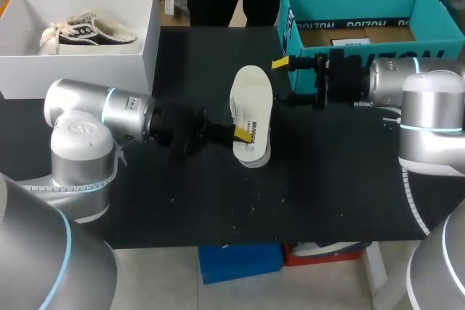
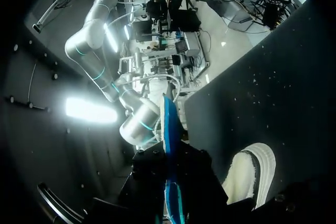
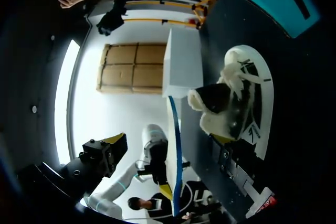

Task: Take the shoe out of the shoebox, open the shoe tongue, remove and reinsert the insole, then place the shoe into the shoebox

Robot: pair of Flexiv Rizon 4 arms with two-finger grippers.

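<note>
Two robot hands are shown over a black table (image 1: 327,179). The white insole (image 1: 251,103) is gripped flat by the left hand (image 1: 240,134), just above the shoe (image 3: 236,103) lying on the table. The right hand (image 1: 289,81) is spread open, empty, beside them. For reinsertion, the shoe would best be steadied, the tongue held back, and the insole fed in toe first.
</note>
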